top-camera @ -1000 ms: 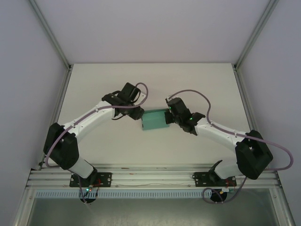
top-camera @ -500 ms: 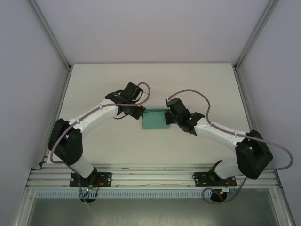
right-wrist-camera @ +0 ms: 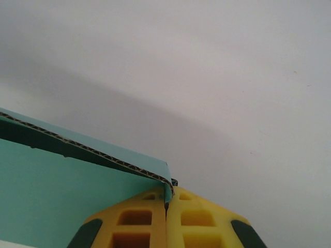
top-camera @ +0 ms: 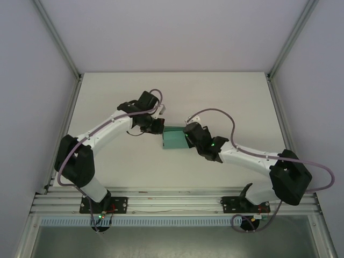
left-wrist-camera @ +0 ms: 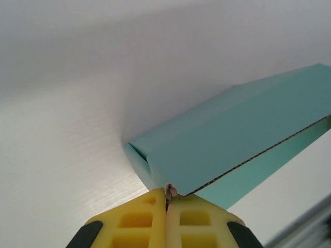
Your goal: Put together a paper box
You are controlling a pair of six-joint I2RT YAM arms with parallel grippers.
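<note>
At mid-table [top-camera: 226, 97], between two white arms, a single teal paper box [top-camera: 173, 141] is pinched from both ends, its form half made. Whether it rests on the white surface or hangs just above it cannot be told from overhead.

The left claw [top-camera: 159, 129] is closed on one corner of the card. Seen from its wrist, the left claw [left-wrist-camera: 166, 195] has its yellow pads [left-wrist-camera: 139, 219] pressed together with only the card's edge between them, and the paper box [left-wrist-camera: 232, 144] runs away to the right as a folded wall with a raw corrugated edge showing. The right claw [top-camera: 186, 138] bites the opposite end. From its own wrist, the right claw [right-wrist-camera: 166, 201] is likewise nipped tight on a corner of the paper box [right-wrist-camera: 62, 186], where the fluted edge meets the teal face.

The step in hand appears to be the shaping: walls are raised, but an edge is open, so the box is not yet closed. The next move probably calls for one claw to hold firm while the other lets go and folds or tucks the loose flap. Thin card pulled from both ends could crease or tear.

Count: one box, one table, two arms, two claws, two pads on each.
</note>
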